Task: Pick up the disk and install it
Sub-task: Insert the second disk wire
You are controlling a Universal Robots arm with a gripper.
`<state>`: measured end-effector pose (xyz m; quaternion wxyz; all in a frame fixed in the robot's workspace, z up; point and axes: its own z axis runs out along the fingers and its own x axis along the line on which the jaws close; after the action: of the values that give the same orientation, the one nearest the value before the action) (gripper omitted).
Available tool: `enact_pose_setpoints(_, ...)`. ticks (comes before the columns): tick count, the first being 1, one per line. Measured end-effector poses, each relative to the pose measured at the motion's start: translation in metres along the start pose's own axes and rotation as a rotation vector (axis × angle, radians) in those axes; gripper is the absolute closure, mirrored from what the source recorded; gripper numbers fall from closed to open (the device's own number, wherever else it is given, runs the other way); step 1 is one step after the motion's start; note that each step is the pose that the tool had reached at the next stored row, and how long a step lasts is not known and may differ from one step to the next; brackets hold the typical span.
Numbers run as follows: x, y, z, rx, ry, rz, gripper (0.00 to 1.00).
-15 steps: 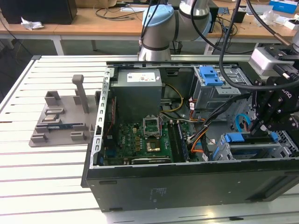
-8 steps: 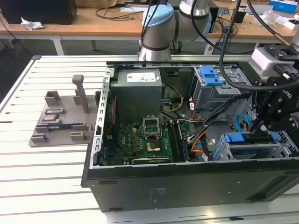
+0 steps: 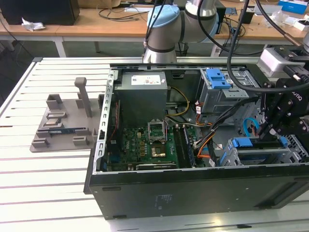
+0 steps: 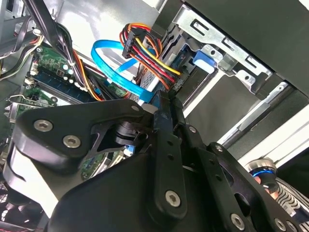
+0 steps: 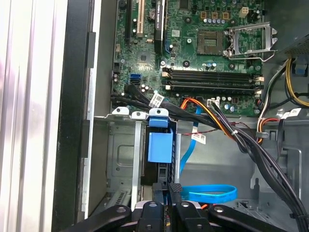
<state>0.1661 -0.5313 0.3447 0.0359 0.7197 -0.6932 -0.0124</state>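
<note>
the open computer case (image 3: 193, 193) is lying on its side on the slatted white worktop (image 3: 43, 183), with the green motherboard (image 3: 145, 145) facing up. the robot arm (image 3: 164, 24) is reaching over the case from the far side, and its black claw (image 3: 271, 131) is hanging at the exterior view's right, down over the grey drive cage (image 3: 263, 153) near the case's front corner.

the disk (image 5: 158, 145) is sitting edge-up in a slot of that cage, its blue plastic rail showing in the first wrist view, with the claw just beside its end. in the first wrist view the two fingers (image 5: 175, 193) are standing very close together, almost touching, right at the disk's edge; i cannot tell whether they are gripping the disk or merely resting against it.

in the second wrist view a light blue flat cable (image 4: 116, 72) is looping beside a bundle of red, yellow and black wires (image 4: 145, 53) just past the claw's black linkage.

a second blue latch piece (image 3: 217, 77) is lying atop the upper grey bay. outside the case, at the exterior view's left, a grey fixture block (image 3: 65, 121) is resting on the worktop.
</note>
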Motion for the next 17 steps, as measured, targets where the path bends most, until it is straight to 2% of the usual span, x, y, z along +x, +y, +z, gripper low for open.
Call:
enact_pose_setpoints(7,0.0,-0.0002,0.0029,0.0,-0.0007,0.0,0.84)
enact_pose_setpoints(8,-0.0001,-0.0002,0.0031,0.0005,-0.003,0.0,0.84)
enact_pose_setpoints(13,0.0,0.0,0.0014,0.001,-0.0022,0.0,0.84)
enact_pose_setpoints(17,-0.0001,-0.0003,0.0068,0.0005,-0.0017,0.0,0.84)
